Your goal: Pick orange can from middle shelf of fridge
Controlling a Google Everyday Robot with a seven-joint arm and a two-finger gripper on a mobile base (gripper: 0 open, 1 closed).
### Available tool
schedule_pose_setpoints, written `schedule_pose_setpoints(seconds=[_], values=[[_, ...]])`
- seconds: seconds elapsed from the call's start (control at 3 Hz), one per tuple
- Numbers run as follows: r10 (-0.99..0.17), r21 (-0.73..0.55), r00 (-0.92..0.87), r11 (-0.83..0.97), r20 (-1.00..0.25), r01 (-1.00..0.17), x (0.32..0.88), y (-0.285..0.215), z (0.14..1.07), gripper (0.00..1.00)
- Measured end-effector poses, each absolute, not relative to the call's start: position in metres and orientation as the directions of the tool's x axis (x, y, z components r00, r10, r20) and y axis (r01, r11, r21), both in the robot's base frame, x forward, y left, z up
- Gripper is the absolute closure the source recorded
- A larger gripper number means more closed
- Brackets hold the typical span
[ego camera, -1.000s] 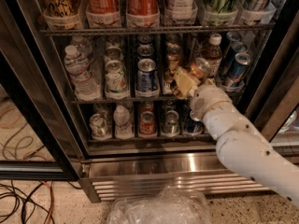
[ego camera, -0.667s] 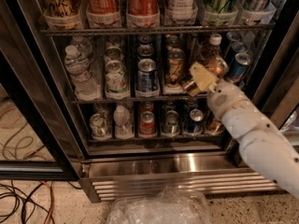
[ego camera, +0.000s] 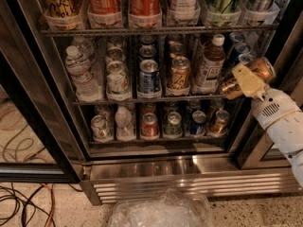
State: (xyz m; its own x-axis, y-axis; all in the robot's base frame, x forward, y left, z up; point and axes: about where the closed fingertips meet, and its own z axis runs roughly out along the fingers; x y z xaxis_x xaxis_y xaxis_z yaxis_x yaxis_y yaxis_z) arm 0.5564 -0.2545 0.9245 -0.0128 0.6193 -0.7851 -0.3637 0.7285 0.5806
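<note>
The gripper (ego camera: 247, 79) is clenched on the orange can (ego camera: 231, 86), tilted between its jaws and clear of the middle shelf (ego camera: 142, 100) to their left. Below the jaws, the fridge (ego camera: 189, 167) has a steel base that meets a speckled floor (ego camera: 265, 212) — cables (ego camera: 23, 202) far left, crumpled clear plastic (ego camera: 161, 212) bottom centre.

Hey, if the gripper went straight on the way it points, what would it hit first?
Likely the white-capped bottle on the middle shelf, up-left of the gripper, which grips the orange can by the right edge of the fridge. Depth is unclear.
</note>
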Motion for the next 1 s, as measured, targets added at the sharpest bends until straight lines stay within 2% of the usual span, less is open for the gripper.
schedule_pose_setpoints(seconds=[0.33,0.67,1.0], values=[[0.594,0.556,-0.039,0.725,-0.804,-0.406,0.548,-0.242,0.927,1.0],[0.584,0.545,-0.097,0.668,-0.806,-0.506,0.516,-0.213,0.939,1.0],[0.568,0.539,-0.123,0.657,-0.814,-0.527,0.512,-0.202,0.941,1.0]])
